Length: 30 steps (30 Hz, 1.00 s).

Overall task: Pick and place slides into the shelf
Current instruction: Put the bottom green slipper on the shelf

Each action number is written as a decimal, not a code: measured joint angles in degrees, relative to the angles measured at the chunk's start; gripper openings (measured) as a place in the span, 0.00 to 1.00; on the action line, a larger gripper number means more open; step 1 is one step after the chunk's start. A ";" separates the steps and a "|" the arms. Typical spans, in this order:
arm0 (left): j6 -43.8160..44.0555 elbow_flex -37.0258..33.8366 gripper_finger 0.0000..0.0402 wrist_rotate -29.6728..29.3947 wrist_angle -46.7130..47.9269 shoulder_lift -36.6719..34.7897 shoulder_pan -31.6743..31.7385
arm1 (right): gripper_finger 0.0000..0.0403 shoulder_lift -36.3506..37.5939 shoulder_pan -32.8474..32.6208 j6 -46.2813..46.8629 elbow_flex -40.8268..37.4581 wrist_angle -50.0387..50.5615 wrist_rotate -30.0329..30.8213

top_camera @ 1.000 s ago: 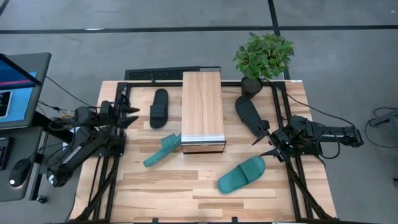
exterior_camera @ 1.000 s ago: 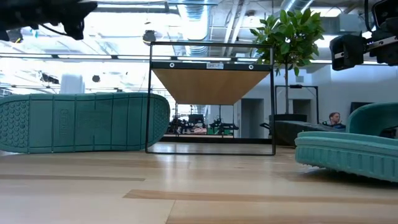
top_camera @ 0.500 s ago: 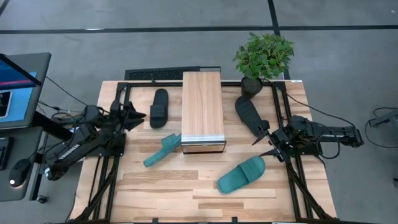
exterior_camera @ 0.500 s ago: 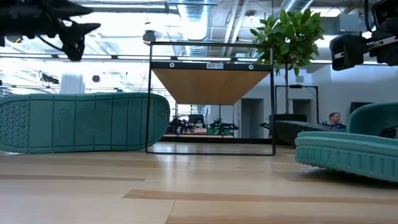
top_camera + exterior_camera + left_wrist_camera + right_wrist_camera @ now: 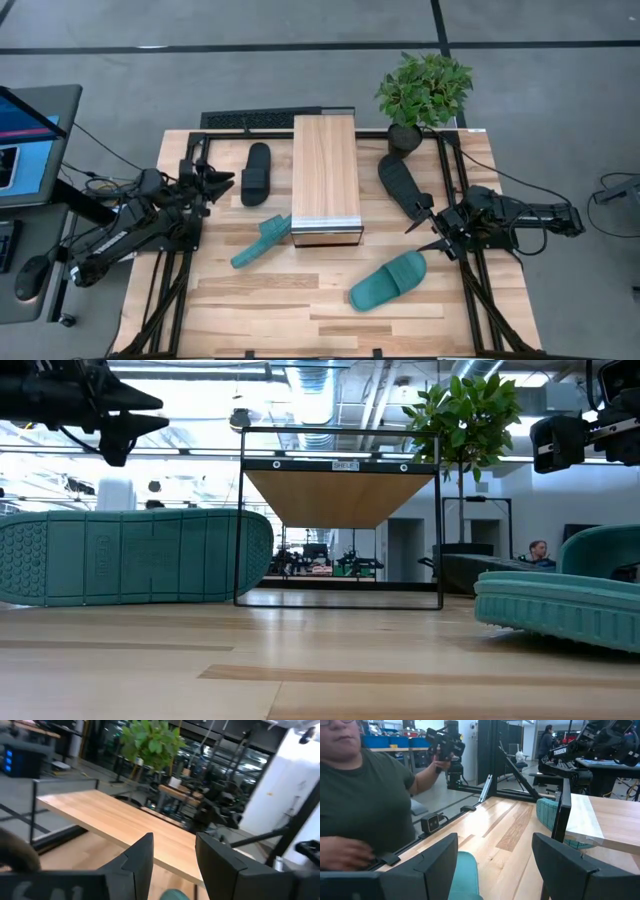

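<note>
The light-wood shelf (image 5: 325, 180) lies along the table's middle. One black slide (image 5: 256, 173) lies flat to its left, another (image 5: 400, 183) to its right. One teal slide (image 5: 262, 241) stands on its side edge at the shelf's near left corner, sole (image 5: 130, 555) toward the low camera. The other teal slide (image 5: 388, 280) lies flat near the right front. My left gripper (image 5: 215, 183) hovers open beside the left black slide, pointing level at the shelf (image 5: 115, 820). My right gripper (image 5: 425, 228) waits open at the right, above the teal slide (image 5: 467, 875).
A potted plant (image 5: 425, 90) stands at the table's far right corner. A black frame rail (image 5: 190, 150) runs along the table's sides. In the right wrist view, a person (image 5: 365, 795) is beyond the near edge. Bare tabletop (image 5: 280, 310) spreads at the front.
My left gripper has sunk a little and rolled about its own axis, coming from a raised tilt to point level at the shelf. Its fingers keep the same gap. The slides and the right arm have not moved.
</note>
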<state>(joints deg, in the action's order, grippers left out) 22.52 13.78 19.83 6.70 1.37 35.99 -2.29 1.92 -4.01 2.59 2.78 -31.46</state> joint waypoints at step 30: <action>-20.02 0.07 0.33 5.24 -18.04 -0.02 0.02 | 0.62 0.00 0.00 0.10 -0.14 -0.92 0.01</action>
<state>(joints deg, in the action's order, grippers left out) 2.50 13.85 25.07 -11.33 1.34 36.01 -2.29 1.91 -3.91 2.44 1.87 -31.45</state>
